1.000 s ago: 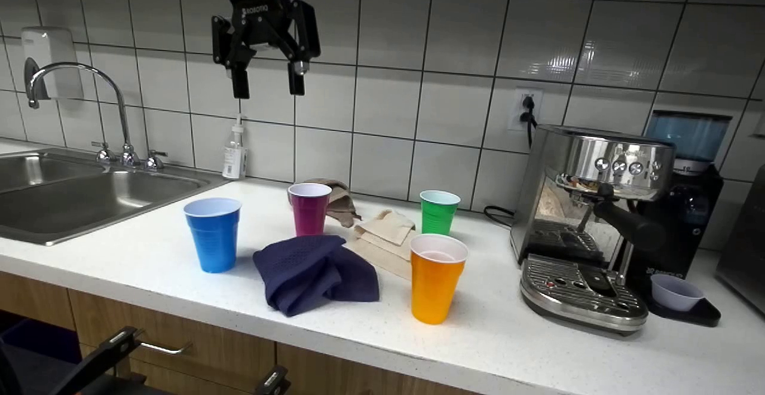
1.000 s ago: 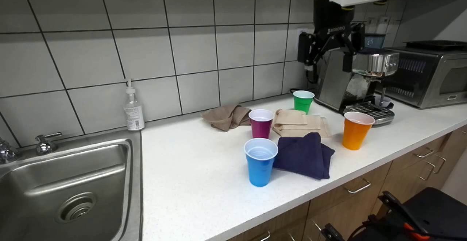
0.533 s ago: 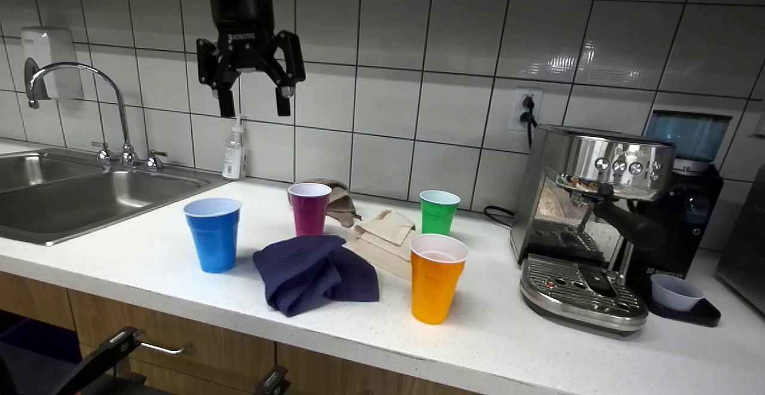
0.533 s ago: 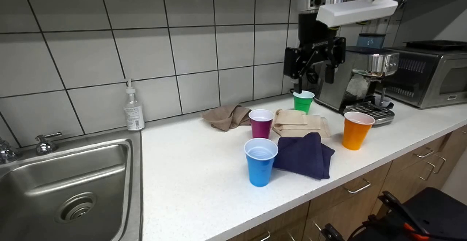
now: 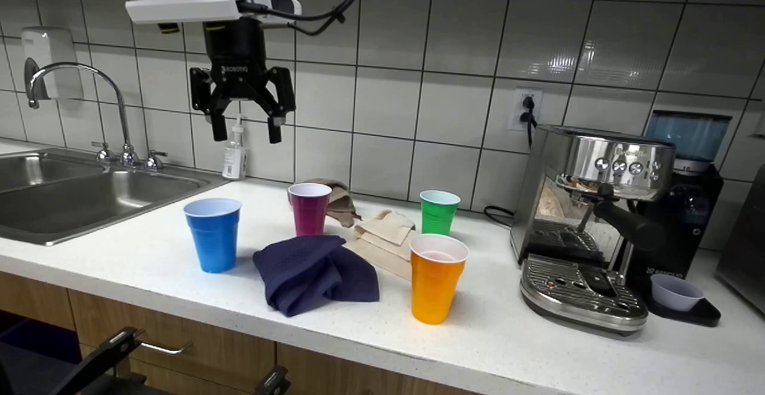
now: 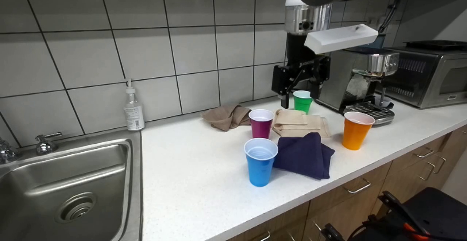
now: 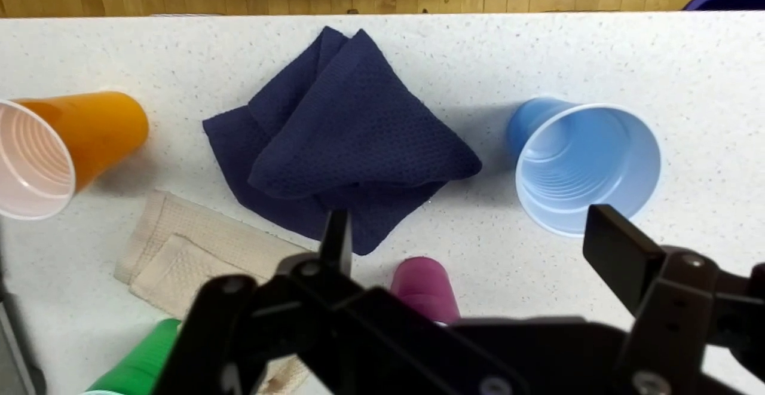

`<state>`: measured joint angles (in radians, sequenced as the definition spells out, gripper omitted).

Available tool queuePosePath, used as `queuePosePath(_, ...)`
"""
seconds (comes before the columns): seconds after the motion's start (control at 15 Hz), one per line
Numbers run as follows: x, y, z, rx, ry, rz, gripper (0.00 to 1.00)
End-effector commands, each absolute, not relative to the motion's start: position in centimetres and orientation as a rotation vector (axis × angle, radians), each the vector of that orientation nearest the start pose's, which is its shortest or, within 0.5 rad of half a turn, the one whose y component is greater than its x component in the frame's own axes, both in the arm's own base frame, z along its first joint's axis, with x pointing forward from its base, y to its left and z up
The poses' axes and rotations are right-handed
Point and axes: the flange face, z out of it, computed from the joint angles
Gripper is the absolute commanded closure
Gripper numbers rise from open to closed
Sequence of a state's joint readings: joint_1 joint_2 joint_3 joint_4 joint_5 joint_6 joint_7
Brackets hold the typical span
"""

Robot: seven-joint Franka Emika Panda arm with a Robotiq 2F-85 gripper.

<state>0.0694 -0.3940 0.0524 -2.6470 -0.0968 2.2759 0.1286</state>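
Countertop (image 6: 189, 182) ran pale beneath the gripper (image 5: 247, 134), which we found released, jaws spread wide. On the countertop we noted a rumpled navy cloth (image 7: 358, 138), lying between blue cup (image 5: 215, 241) and orange cup (image 5: 434, 287), purple cup (image 5: 311, 213) standing nearby.

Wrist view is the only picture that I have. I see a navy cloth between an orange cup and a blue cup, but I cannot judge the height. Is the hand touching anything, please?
Observer: No. In an exterior view, the hand hangs in the air, well above the counter.
Operator: Thank you. The magenta plastic cup is partly hidden for me. Does it stand or lie?
Observer: It stands upright, as both exterior views show.
Operator: And what stands by the wall, outside my picture?
Observer: For one, a clear pump bottle, by the corner of the sink.
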Motion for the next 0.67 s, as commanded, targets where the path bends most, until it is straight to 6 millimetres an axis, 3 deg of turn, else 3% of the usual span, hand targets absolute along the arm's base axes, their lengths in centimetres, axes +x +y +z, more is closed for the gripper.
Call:
queuePosePath(0.0, 39.8, 5.5, 35.5, -3.21, -0.137, -0.081, 0.0)
queuePosePath(0.6, 41.6, 7.1, 30.4, -3.21, -0.181, -0.062, 0.0)
